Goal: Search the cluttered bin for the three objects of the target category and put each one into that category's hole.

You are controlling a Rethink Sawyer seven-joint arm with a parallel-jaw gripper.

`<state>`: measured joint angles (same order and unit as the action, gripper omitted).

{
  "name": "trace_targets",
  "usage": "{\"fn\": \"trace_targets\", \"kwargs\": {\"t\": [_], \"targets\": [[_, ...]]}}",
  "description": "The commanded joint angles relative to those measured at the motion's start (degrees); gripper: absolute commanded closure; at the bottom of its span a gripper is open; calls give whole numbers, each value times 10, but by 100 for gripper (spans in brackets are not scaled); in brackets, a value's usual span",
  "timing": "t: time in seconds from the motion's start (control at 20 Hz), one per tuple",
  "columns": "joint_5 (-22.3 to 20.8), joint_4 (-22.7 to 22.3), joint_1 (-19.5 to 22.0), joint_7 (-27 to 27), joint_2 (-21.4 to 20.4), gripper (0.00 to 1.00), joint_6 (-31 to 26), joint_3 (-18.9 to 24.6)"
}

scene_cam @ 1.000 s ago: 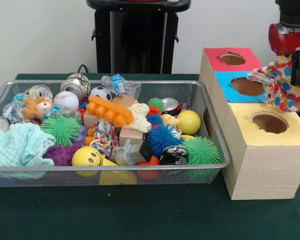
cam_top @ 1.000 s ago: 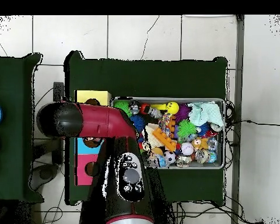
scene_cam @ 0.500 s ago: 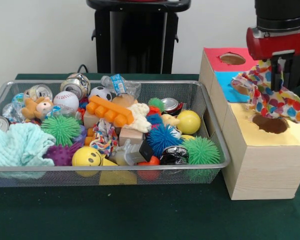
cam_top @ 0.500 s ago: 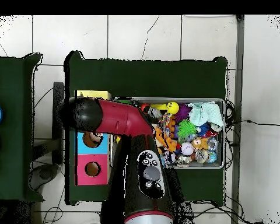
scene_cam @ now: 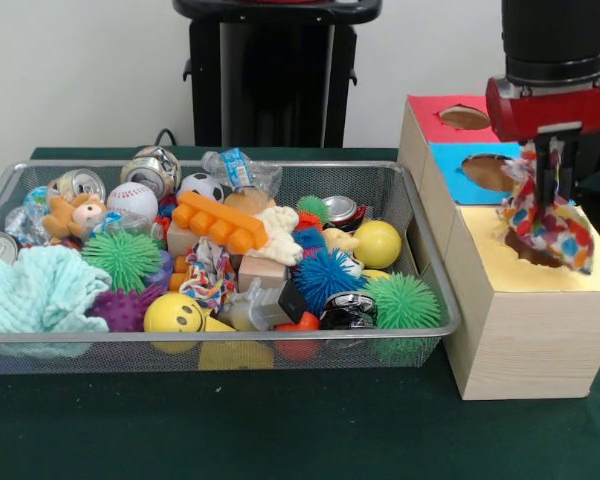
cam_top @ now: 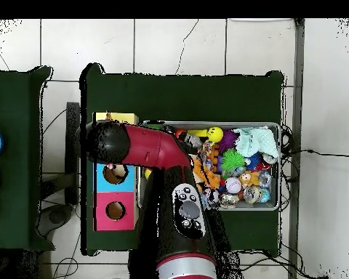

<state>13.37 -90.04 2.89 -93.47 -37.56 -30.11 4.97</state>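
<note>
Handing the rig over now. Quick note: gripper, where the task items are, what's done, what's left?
Gripper: shut on the colourful cloth, hanging over the yellow box's hole, cloth bottom still above it.
Boxes: the red box, blue box and yellow box stand in a row beside the wire bin.
Done: cloth is out of the bin and at the hole, not yet released.
Left: drop it in. A mint knitted cloth lies at the bin's other end and a patterned fabric piece sits mid-bin; both look like candidates. I cannot tell whether anything is already inside the box.
</note>
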Motion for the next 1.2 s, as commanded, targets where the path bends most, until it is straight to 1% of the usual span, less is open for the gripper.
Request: {"fn": "trace_targets", "kwargs": {"t": [0.05,0.25,0.55,0.65,0.75,0.8,0.9,1.2], "targets": [[-10,-44,-9,-92,55,100,80,46],[-1,-48,-12,-100,58,100,89,45],[4,-54,-8,-101,74,100,123,60],[3,-64,-3,-101,73,100,132,65],[-7,-75,8,-92,71,100,145,71],[-11,-83,24,-80,74,100,152,85],[-18,-93,43,-65,76,100,152,98],[-38,-114,68,-50,68,100,156,111]]}}
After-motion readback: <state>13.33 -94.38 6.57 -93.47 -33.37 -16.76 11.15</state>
